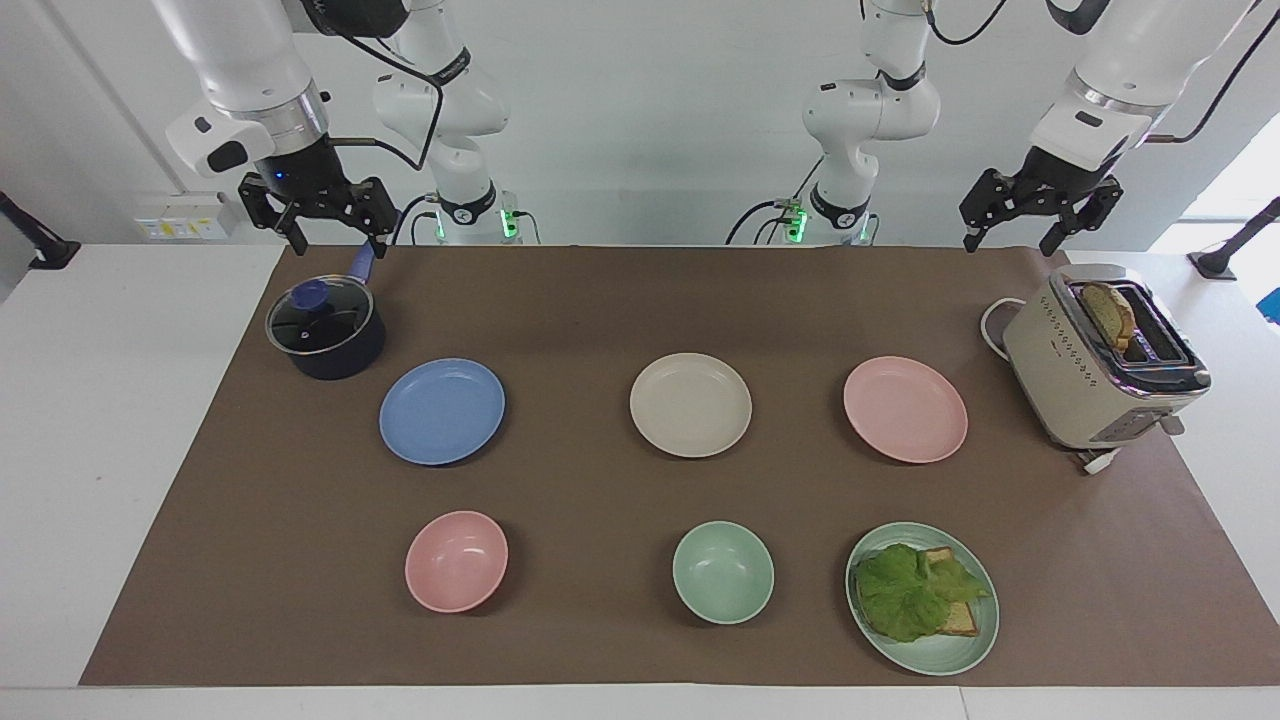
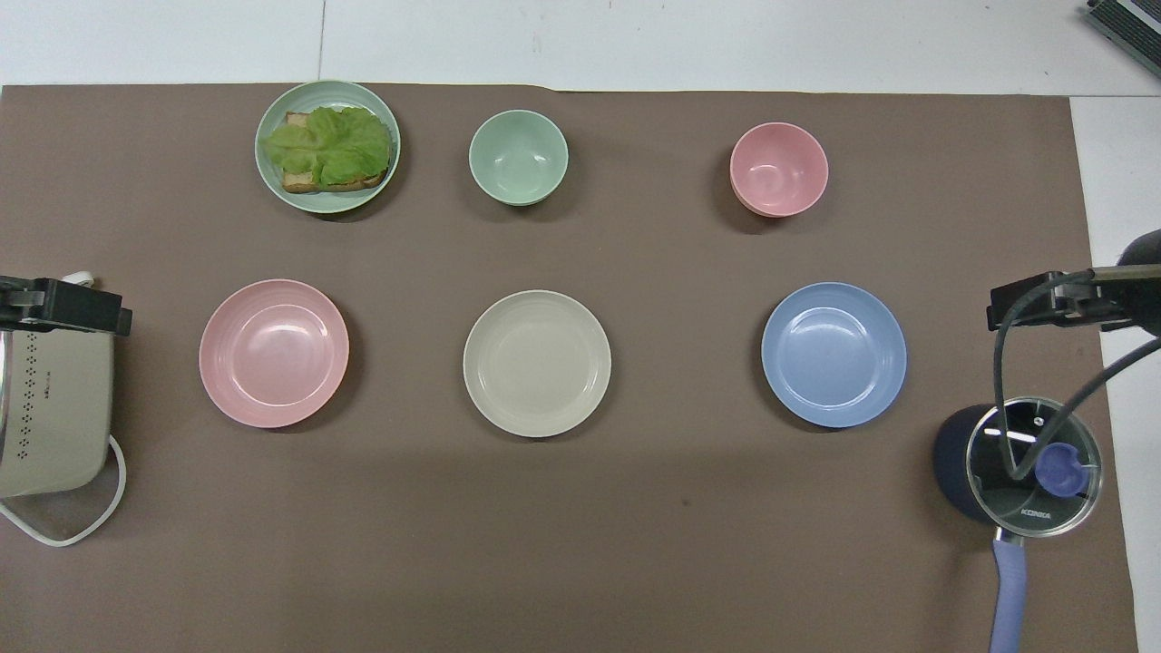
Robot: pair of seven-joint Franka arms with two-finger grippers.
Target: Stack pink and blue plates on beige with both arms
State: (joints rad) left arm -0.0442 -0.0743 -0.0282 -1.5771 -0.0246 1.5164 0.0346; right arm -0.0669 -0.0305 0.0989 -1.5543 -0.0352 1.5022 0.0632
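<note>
The matte cream-beige round plate (image 1: 690, 405) sits bare mid-counter between the pale pink plate (image 1: 905, 409) and the periwinkle blue plate (image 1: 441, 411); no stacking is done. Left tool (image 1: 1012, 240) hangs spread above the cream toaster (image 1: 1098, 360), right tool (image 1: 338, 242) spread above the dark lidded saucepan (image 1: 326, 327). Both the overhead and the facing view show fingertips.

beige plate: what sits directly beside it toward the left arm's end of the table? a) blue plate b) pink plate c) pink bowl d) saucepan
b: the pink plate lies beside the beige plate on the side of the toaster, the left arm's end.
</note>
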